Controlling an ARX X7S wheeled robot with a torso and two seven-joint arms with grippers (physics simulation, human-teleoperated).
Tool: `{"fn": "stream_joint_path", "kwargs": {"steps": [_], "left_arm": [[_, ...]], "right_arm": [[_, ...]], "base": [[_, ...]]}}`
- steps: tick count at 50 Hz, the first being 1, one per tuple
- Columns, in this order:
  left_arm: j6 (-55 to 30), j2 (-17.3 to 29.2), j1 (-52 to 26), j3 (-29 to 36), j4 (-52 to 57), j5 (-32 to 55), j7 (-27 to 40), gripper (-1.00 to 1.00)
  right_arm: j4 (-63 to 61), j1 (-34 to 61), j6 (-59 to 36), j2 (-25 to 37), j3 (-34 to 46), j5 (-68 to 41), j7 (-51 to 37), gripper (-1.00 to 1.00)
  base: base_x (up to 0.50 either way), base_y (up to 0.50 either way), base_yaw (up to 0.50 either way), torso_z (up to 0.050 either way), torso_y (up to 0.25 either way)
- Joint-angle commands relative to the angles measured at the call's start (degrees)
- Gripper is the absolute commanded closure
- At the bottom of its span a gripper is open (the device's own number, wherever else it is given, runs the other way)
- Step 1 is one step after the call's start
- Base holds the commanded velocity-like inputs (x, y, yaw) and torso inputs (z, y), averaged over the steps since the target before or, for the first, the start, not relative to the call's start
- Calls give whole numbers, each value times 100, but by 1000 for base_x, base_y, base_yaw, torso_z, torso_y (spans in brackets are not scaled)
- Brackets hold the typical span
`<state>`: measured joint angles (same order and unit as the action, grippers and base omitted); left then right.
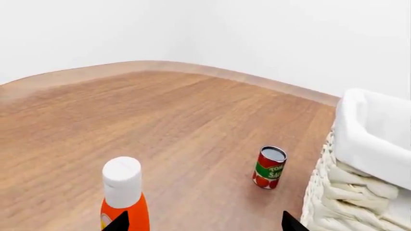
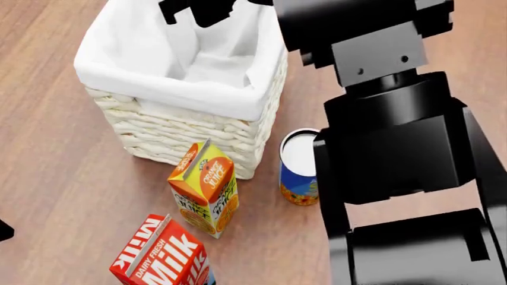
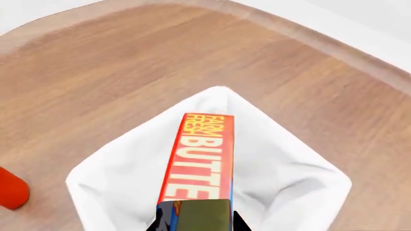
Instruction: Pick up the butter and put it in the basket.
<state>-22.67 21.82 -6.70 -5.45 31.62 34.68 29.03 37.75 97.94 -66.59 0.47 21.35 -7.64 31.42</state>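
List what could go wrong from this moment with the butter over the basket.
1. The right gripper holds the butter by one end, so the long box may swing or tumble on release and land askew in the basket.
2. The right arm hides the basket's far side in the head view, so lowering further might snag the cloth liner.
3. The orange juice carton stands close against the basket; a nudge might topple it.
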Motion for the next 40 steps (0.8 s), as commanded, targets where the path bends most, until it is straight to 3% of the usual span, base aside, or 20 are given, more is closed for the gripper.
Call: {"fn": "stream_joint_path", "kwargs": {"steps": [1,8,24,40], "left_arm": [[-13,20,11,12,33,22,30,-100],[-58,42,24,-35,94,85,91,-100],[-78,34,41,-2,128,93,172,-100],[-65,51,5,6,64,107,188,-100]], "right_arm": [[822,341,514,-29,212,-657,-419,100],[1979,725,1196,-40,1028,-1762,-847,100],[2934,1391,1765,-46,4564,-5200,-1140,100],[2998,1515,2079,-46,5985,-6576,-1092,100]], "base": [[0,0,0,0,0],[0,0,0,0,1],[0,0,0,1,1],[0,0,0,1,1]]}}
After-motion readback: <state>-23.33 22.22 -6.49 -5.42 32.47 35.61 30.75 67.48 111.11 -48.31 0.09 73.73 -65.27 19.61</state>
